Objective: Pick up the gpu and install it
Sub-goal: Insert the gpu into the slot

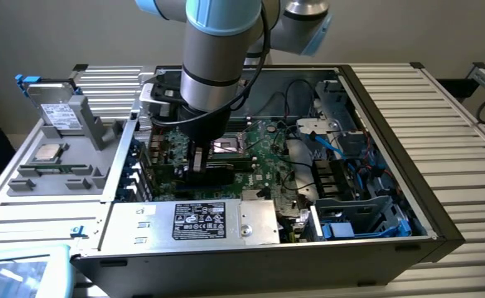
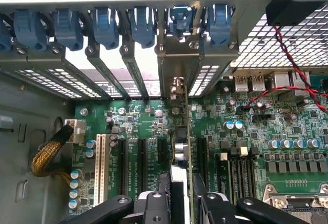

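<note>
Right now the gripper (image 2: 182,203) is down inside the open computer case (image 1: 391,112), fingers (image 2: 154,206) clamped narrow on the gpu (image 2: 180,147). The card is held edge-on and upright, sitting over the row of black expansion slots on the motherboard (image 2: 266,126). Its metal bracket end (image 2: 177,88) points at the back wall of the case, in line with one of the slot openings under the blue retention clips (image 2: 179,19). Judging from that alignment, the upright hold is so the card's edge connector can go straight down into a slot while the bracket meets the rear opening. I can't tell whether the connector is already seated or just above the slot.

In the exterior view the arm (image 1: 213,56) comes down from above, near the case's back wall at the exterior view's left, and the gripper body hides most of the card. The case lies on its side with the panel off, which gives top-down access to the board. The power supply (image 1: 197,220) sits along the near edge, with drive bays and blue cables at the exterior view's right.

The case rests on a counter (image 1: 457,105) of ribbed aluminium profile. A grey fixture tray (image 1: 60,180) beside it holds other parts, including a hard drive (image 1: 56,105) stood up at its far corner. A plain light wall is behind.
</note>
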`<state>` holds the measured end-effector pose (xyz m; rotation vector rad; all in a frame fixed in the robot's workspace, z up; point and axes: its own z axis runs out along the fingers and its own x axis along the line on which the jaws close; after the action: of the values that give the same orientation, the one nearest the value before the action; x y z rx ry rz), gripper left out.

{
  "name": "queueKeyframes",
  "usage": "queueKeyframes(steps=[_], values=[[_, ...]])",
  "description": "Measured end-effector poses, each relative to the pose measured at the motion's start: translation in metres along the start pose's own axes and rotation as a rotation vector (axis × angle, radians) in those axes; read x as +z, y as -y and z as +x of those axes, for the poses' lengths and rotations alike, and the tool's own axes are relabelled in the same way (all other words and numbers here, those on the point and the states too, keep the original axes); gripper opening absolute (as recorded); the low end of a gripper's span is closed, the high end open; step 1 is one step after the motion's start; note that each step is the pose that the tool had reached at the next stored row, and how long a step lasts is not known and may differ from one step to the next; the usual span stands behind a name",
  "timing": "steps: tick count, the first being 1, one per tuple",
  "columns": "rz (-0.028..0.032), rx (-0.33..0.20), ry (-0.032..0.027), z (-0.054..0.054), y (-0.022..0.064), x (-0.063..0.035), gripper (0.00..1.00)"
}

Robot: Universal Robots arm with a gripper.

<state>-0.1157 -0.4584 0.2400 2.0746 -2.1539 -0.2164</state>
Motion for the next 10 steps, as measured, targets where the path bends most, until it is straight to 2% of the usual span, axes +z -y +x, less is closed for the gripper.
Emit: queueKeyframes(steps=[10], values=[[-0.0001, 0.0, -0.0001, 0.0001, 0.0001, 0.0005, 0.28]])
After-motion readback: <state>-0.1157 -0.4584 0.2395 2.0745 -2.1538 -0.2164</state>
